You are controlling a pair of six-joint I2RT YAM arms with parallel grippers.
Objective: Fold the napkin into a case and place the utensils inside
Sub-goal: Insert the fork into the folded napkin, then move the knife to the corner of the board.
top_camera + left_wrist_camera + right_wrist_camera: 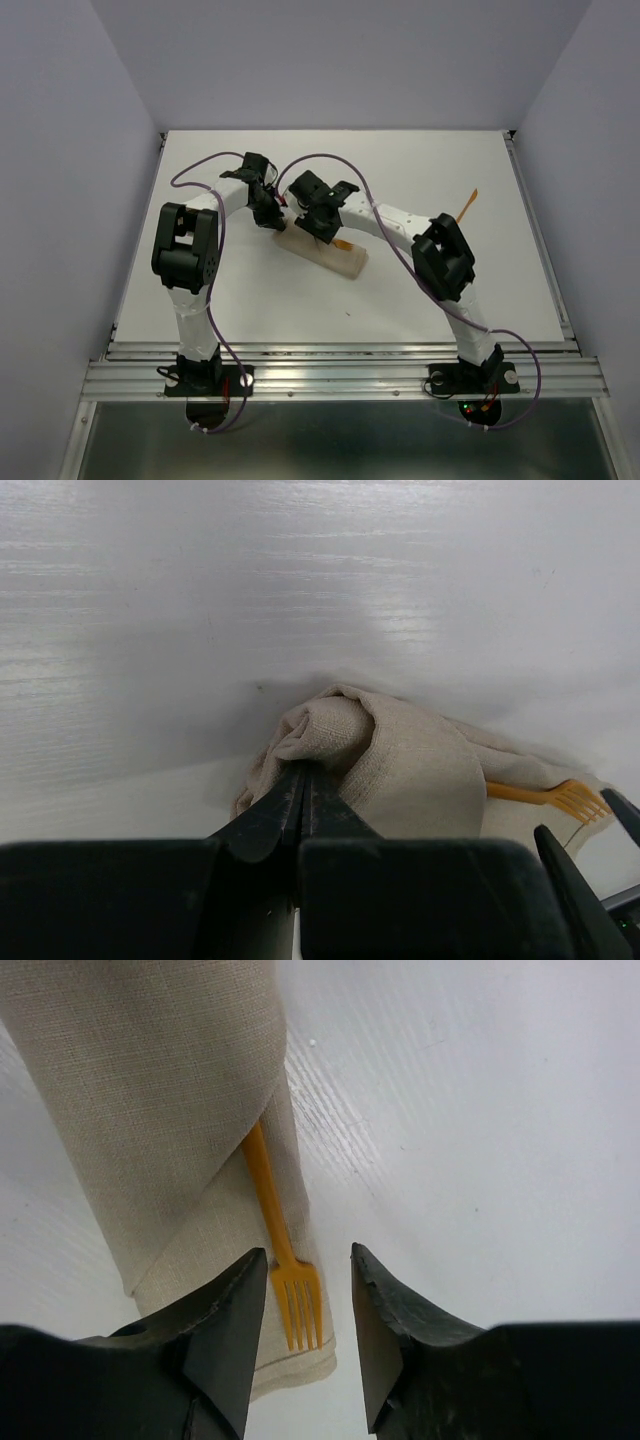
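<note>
Case (330, 252) lies mid-worktop (200, 300) on a slant, its near end toward the right arm. Fork (270, 1200) is tucked handle-first under the diagonal flap, with its tines poking out over the case's near, open end. Right gripper (308, 1255) is over that end, fingers spread either side of the tines and not clamped on them. Left gripper (303, 775) is at the case's far end, fingers pressed together, pinching a bunched fold of the cloth. Second utensil (468, 206), orange, lies alone toward the far right edge, well apart from the case.

Judgement: the fork looks about in and one piece is left.

To do it well:
- Lift the right gripper straight up, clear of the tines, so the fork isn't dragged out.
- The left pinch should hold so the pocket doesn't shift.
- Fetch the second piece and slide it in alongside the fork, under the same flap.

Risk: the cloth is loose and the flap may unroll.
</note>
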